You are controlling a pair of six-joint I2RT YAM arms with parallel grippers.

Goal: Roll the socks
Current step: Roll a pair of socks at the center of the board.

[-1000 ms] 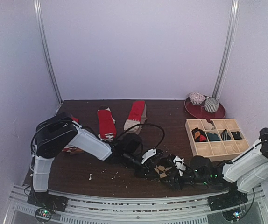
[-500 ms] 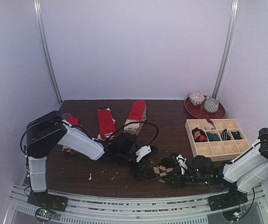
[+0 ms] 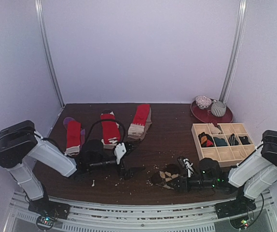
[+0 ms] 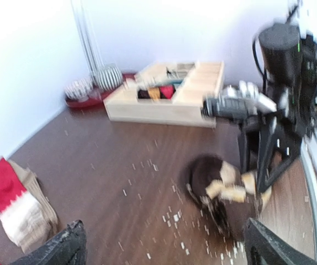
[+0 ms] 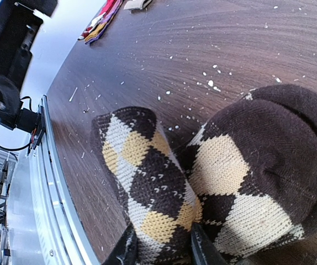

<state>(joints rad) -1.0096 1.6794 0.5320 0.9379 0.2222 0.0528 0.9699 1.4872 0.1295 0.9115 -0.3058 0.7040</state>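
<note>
A brown-and-beige argyle sock bundle (image 3: pixel 163 175) lies near the table's front edge, partly rolled. My right gripper (image 3: pixel 176 182) is low on the table, shut on a fold of this argyle sock (image 5: pixel 164 187); in the right wrist view the right gripper (image 5: pixel 161 251) pinches the fabric between its fingers. My left gripper (image 3: pixel 123 166) is open and empty, to the left of the bundle. The left wrist view shows the left gripper (image 4: pixel 167 254) spread wide, with the argyle sock (image 4: pixel 208 176) lying ahead of it. Three red socks (image 3: pixel 109 128) lie flat at the back left.
A pale wooden grid tray (image 3: pixel 224 156) with rolled socks stands at the right, also in the left wrist view as the tray (image 4: pixel 164 107). A red plate (image 3: pixel 202 115) with two bowls is behind it. White lint specks (image 3: pixel 110 178) dot the dark table.
My left gripper has opened, let go of the argyle sock and drawn back to the left. The right gripper has closed on the sock, which shifted slightly left.
</note>
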